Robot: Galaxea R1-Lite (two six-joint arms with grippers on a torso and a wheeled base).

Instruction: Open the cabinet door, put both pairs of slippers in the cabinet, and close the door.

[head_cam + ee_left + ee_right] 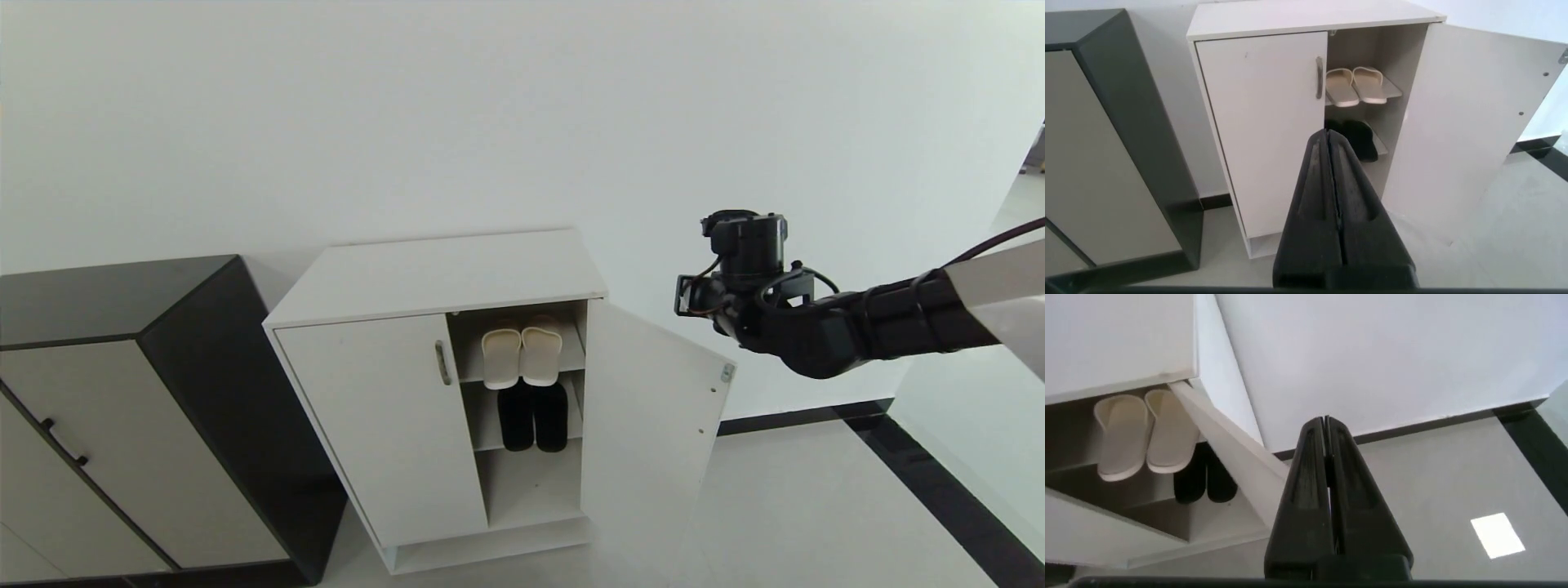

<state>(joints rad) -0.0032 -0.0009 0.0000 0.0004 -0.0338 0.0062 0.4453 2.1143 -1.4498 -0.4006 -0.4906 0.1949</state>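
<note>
We find both pairs stowed in the cabinet: white slippers above black slippers. Its door stands open. Left gripper and right gripper: jaws pressed together, empty. We judge closing is next, by a push on the door's outer face.

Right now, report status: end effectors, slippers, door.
Left end effector shut, empty; right end effector shut, empty. White slippers on upper shelf, black slippers on shelf below. Right cabinet door open; nothing seen blocking it.
</note>
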